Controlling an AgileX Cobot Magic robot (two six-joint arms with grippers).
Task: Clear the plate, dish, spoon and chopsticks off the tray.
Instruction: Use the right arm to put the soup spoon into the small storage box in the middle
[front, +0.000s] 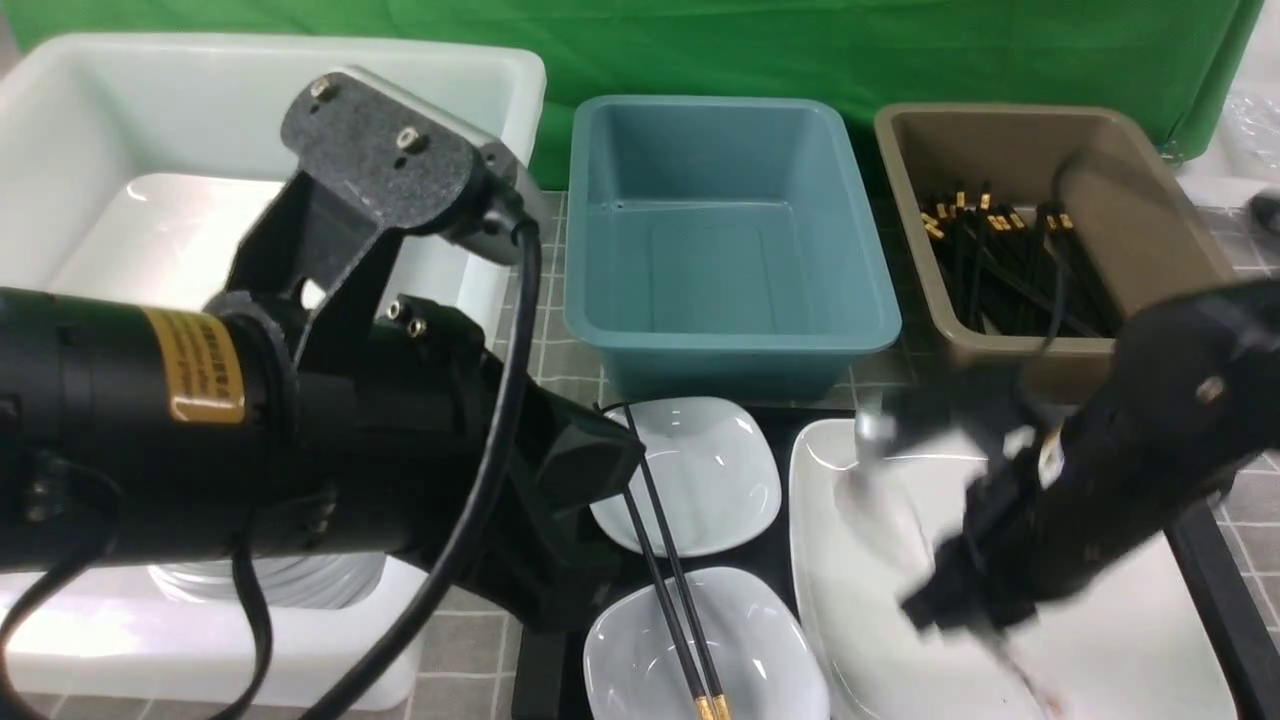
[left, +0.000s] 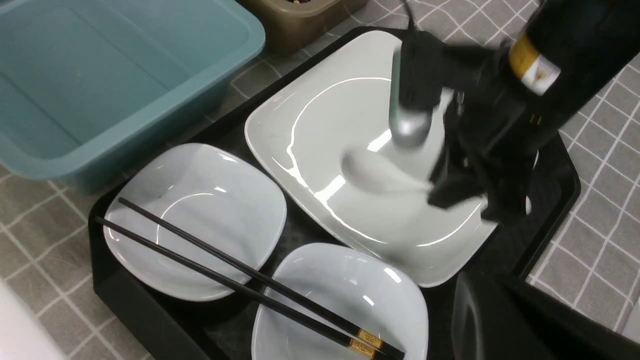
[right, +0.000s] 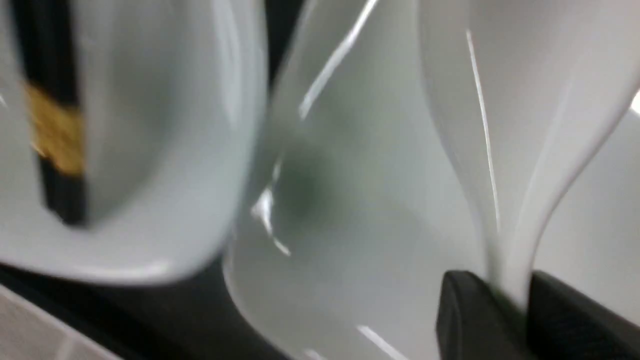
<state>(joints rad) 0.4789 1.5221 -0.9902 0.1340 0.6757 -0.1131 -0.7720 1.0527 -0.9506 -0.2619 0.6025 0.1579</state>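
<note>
One item, the spoon (left: 370, 172), is engaged: over the plate (left: 310, 125) at right, handle pinched in the right gripper (right: 505, 300), lifted. Two dishes (left: 200, 220) at left carry the chopsticks (left: 240, 275). All listed items but the spoon are on the tray (left: 120, 310).

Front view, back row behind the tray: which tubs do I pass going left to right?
white tub → teal tub → brown tub, which has black chopsticks inside.
</note>
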